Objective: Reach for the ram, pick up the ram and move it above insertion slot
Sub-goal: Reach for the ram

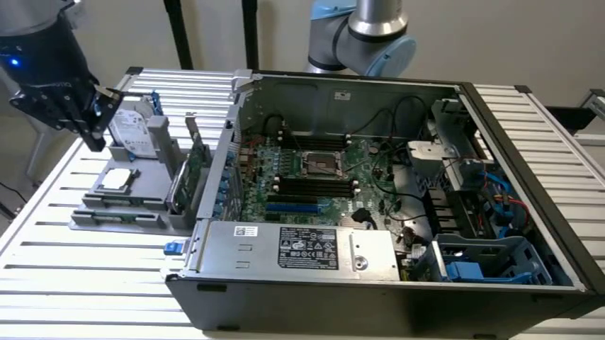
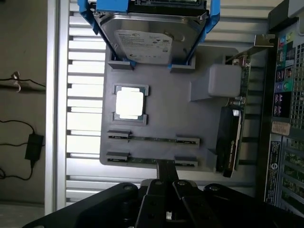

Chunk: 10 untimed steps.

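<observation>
On a slatted work table (image 1: 57,262), at the exterior view's left of an open computer case (image 1: 529,149), the gripper (image 1: 93,133) is hanging above a grey tray (image 2: 171,114). Its fingers are together. The ram (image 2: 142,160) is standing on its long side along the tray's outer edge, with bare slats beyond it and a second stick (image 2: 153,139) running parallel just beside it. A hard drive (image 2: 147,40) and an upright green card (image 2: 228,142) are crowding two other sides. The insertion slot (image 1: 312,185) is sitting well apart on the board inside the case, past its side wall, under the open top.
</observation>
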Tool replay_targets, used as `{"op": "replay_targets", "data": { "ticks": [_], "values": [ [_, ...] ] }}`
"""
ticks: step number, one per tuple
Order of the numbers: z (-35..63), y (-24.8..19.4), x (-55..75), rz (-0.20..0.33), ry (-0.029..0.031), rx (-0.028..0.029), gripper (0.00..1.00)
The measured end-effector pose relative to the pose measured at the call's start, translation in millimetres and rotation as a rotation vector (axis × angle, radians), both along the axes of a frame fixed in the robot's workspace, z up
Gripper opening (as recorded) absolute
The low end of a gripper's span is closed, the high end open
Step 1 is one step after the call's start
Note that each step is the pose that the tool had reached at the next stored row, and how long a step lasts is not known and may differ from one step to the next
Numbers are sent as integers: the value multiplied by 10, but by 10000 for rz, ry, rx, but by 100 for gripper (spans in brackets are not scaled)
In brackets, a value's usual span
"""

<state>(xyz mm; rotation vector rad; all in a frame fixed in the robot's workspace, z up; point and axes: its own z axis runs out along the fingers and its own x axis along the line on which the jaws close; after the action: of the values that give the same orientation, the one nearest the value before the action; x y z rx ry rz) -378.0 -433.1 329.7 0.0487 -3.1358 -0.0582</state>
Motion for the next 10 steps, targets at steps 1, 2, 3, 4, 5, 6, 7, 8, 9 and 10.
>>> {"op": "replay_targets", "data": {
  "ticks": [1,2,3,4,5,6,7,8,9,10],
  "values": [
    [-5,-9,3,32,3,1,11],
    [-8,-13,8,92,3,1,11],
    [-10,-14,11,184,5,0,11],
    [-11,-14,14,313,5,0,11],
    [-12,-14,15,471,5,0,11],
    [-13,-14,15,650,6,-1,11],
    [-14,-15,16,831,6,-1,11],
    [-15,-15,16,1011,6,-1,11],
    [-17,-15,16,1191,5,0,11],
    [-18,-15,16,1386,6,-1,11]
  ]
}}
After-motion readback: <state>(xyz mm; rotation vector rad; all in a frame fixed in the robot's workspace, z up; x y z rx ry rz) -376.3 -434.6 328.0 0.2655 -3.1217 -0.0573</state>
